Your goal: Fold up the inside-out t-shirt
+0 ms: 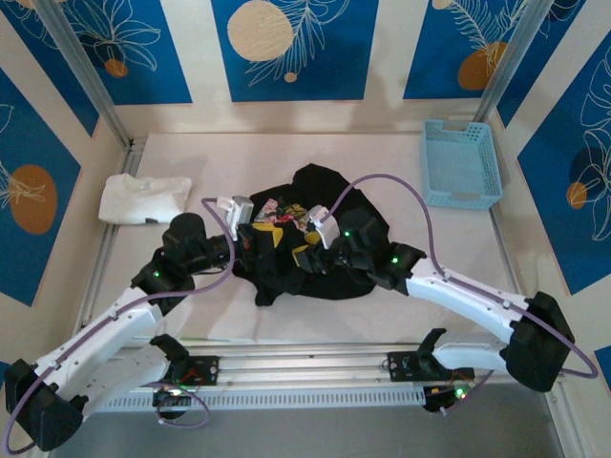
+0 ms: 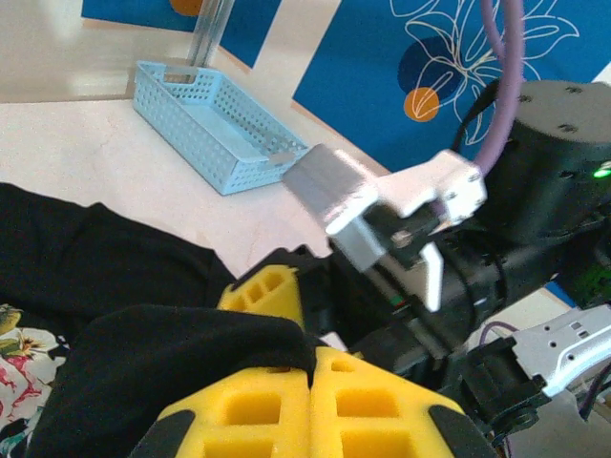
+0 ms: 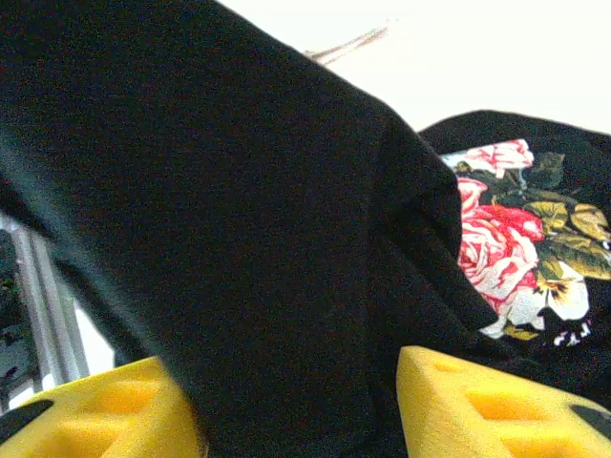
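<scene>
The inside-out t-shirt (image 1: 320, 243) is black and lies crumpled in the middle of the table, with a floral print (image 3: 516, 239) showing on one fold. My left gripper (image 2: 313, 367) is at the shirt's left part, its yellow fingers pressed together and pinching a fold of the black cloth (image 2: 172, 353). My right gripper (image 3: 296, 401) meets it from the right; its yellow fingers (image 3: 477, 401) stand apart, and a broad drape of black cloth (image 3: 239, 239) hangs between them. From above, both grippers (image 1: 250, 229) (image 1: 310, 243) are close together over the shirt.
A folded white t-shirt (image 1: 143, 198) lies at the table's left. A light-blue basket (image 1: 461, 162) stands at the back right, also in the left wrist view (image 2: 215, 124). The right arm's wrist and camera housing (image 2: 382, 205) sit close in front of my left gripper.
</scene>
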{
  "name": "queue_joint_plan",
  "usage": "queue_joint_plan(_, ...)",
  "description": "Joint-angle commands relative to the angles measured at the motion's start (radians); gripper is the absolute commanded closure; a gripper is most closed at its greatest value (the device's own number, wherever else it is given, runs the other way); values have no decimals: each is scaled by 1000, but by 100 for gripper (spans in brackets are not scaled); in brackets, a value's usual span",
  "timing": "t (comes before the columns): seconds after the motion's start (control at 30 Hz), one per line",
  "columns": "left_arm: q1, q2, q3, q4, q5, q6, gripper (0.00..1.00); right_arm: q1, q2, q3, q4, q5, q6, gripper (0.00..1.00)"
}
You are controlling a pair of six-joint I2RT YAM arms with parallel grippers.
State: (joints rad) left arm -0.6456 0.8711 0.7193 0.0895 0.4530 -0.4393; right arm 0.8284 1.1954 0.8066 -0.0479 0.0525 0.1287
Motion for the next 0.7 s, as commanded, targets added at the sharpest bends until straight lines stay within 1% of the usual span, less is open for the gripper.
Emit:
queue_joint_plan(0.0,-6,-18,39,19,22,-15,100,6,51,39,94,-40,5,46)
queue_joint_plan(0.03,-6,-20,40,18,19,-19,100,6,65,43,116,-75,12,47)
queue_joint_plan(0.07,-6,-23,41,16,13,-21,100,5,74,43,133,-101,17,51)
queue_joint_plan(0.13,-3,-30,45,6,-14,-30,100,-5,81,46,152,-149,30,74)
queue_joint_plan(0.2,3,-43,49,-25,-63,-35,100,-33,63,33,178,-221,53,91)
queue_joint_plan(0.23,8,-49,48,-49,-112,-34,100,-56,47,14,211,-282,74,97)
queue_joint_plan(0.27,14,-54,45,-69,-150,-31,100,-76,33,-5,249,-345,98,100)
queue_joint_plan(0.33,29,-54,39,-110,-226,-14,100,-122,14,-42,346,-485,166,100)
queue_joint_plan(0.4,35,-39,37,-133,-246,10,100,-143,12,-58,411,-571,216,100)
queue_joint_plan(0.47,36,-23,36,-135,-232,26,99,-147,16,-60,434,-598,238,100)
queue_joint_plan(0.67,36,-24,1,-71,-123,40,82,-159,29,-55,452,-607,269,100)
